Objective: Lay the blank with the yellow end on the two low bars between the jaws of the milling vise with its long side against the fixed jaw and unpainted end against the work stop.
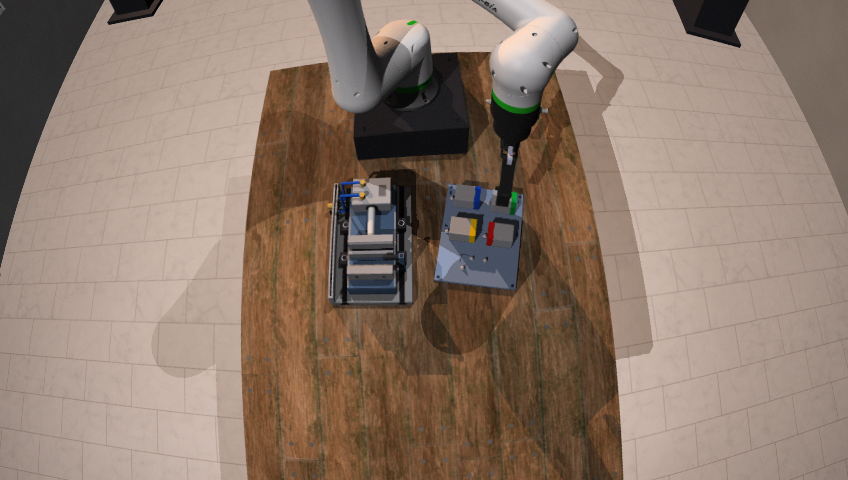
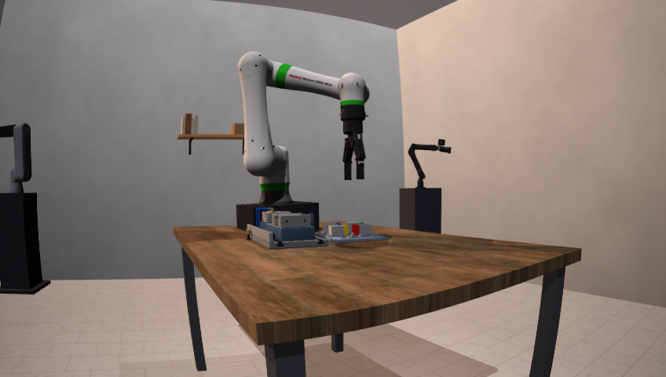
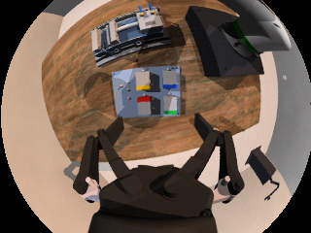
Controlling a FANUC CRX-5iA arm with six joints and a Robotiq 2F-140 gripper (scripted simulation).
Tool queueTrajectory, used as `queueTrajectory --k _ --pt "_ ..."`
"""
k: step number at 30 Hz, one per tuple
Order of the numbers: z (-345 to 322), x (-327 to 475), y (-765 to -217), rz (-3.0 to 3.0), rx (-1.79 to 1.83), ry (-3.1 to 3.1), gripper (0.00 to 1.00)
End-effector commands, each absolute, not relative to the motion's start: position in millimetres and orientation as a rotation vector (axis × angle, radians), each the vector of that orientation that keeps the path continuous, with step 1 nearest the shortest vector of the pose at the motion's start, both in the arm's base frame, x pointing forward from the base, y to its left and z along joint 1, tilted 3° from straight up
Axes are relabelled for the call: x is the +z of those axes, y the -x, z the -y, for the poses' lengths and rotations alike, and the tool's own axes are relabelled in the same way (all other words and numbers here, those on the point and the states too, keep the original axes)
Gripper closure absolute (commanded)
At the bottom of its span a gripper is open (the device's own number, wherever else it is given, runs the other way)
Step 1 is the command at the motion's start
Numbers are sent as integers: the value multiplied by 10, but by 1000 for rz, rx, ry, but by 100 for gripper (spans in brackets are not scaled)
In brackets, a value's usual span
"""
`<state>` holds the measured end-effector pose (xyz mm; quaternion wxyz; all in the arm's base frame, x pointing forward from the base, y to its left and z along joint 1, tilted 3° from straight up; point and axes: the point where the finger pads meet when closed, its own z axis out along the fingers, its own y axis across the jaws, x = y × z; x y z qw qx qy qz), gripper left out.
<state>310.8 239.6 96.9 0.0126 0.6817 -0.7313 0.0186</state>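
Note:
The grey blank with the yellow end (image 1: 463, 228) lies on the blue-grey plate (image 1: 479, 243), its yellow end toward the red-ended blank (image 1: 501, 233). It also shows in the wrist view (image 3: 143, 82) and in the side view (image 2: 337, 229). The milling vise (image 1: 371, 243) stands left of the plate; its jaw with blue hoses (image 1: 368, 193) is at the far end. My gripper (image 2: 353, 176) is open and empty. It hangs high above the plate's far right part, and its fingers frame the plate in the wrist view.
A blue-ended blank (image 1: 467, 195) and a green-ended blank (image 1: 510, 202) lie at the plate's far side. Small pins (image 1: 474, 260) stand on the plate's near half. The arm's black base (image 1: 411, 118) sits behind the vise.

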Motion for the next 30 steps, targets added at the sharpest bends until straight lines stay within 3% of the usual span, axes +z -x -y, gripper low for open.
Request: queueTrajectory --k 1,17,30 --pt "-2400 977 -3112 2280 58 -2126 0" --pt "-2865 989 -3214 2280 58 -2126 0" --pt "-2809 988 -3202 2280 58 -2126 0"
